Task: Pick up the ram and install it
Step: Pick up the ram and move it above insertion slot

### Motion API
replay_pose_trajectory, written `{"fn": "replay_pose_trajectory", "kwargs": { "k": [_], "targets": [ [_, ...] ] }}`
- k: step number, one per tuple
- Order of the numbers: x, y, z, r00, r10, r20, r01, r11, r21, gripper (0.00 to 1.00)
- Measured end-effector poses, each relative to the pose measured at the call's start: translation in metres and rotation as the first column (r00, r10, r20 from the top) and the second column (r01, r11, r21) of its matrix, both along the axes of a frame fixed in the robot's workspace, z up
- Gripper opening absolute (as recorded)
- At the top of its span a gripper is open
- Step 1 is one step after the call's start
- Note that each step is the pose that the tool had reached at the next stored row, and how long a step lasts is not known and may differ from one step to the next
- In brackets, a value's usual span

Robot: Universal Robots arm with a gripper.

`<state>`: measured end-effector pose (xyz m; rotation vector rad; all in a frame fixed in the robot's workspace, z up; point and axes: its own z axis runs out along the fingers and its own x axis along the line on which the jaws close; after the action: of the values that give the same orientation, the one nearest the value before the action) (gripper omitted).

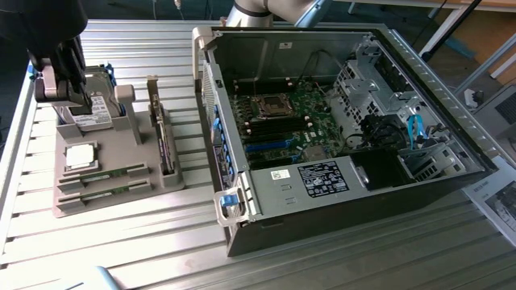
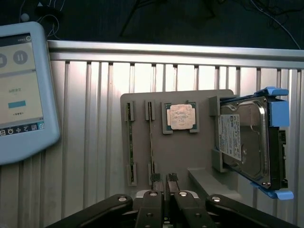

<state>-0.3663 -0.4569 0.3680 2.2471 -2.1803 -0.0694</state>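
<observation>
Two ram sticks (image 1: 103, 176) (image 1: 105, 192), thin green boards, stand on edge in the slots of a grey holder (image 1: 121, 151) on the exterior view's left. From the wrist they show edge-on as narrow strips (image 2: 129, 142) (image 2: 151, 137). My gripper (image 1: 72, 96) hangs above the far end of the holder, near the hard drive (image 1: 93, 110), well above the sticks. In the wrist view the gripper (image 2: 164, 178) is shut, its two fingertips (image 2: 155, 179) almost touching with nothing between them. The open computer case (image 1: 339, 121) shows the motherboard's memory slots (image 1: 278, 128).
On the holder also sit a square silver processor (image 1: 81, 156) (image 2: 181, 116), the blue-framed hard drive (image 2: 242, 140) and a tall expansion card (image 1: 161, 142). A teach pendant (image 2: 19, 90) lies beside the holder on the ribbed metal table (image 1: 121, 254). The case wall (image 1: 214, 109) rises right next to the holder.
</observation>
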Motion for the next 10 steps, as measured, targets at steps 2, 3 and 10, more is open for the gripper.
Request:
{"fn": "replay_pose_trajectory", "kwargs": {
  "k": [2, 3, 10],
  "targets": [
    [0.0000, 0.0000, 0.0000, 1.0000, 0.000, 0.0000, 0.000, 1.0000, -0.0001, 0.17],
    [0.0000, 0.0000, 0.0000, 1.0000, 0.000, 0.0000, 0.000, 1.0000, 0.0000, 0.18],
    [0.0001, -0.0008, -0.0057, 1.0000, 0.000, 0.0000, 0.000, 1.0000, 0.0040, 0.25]
  ]
}}
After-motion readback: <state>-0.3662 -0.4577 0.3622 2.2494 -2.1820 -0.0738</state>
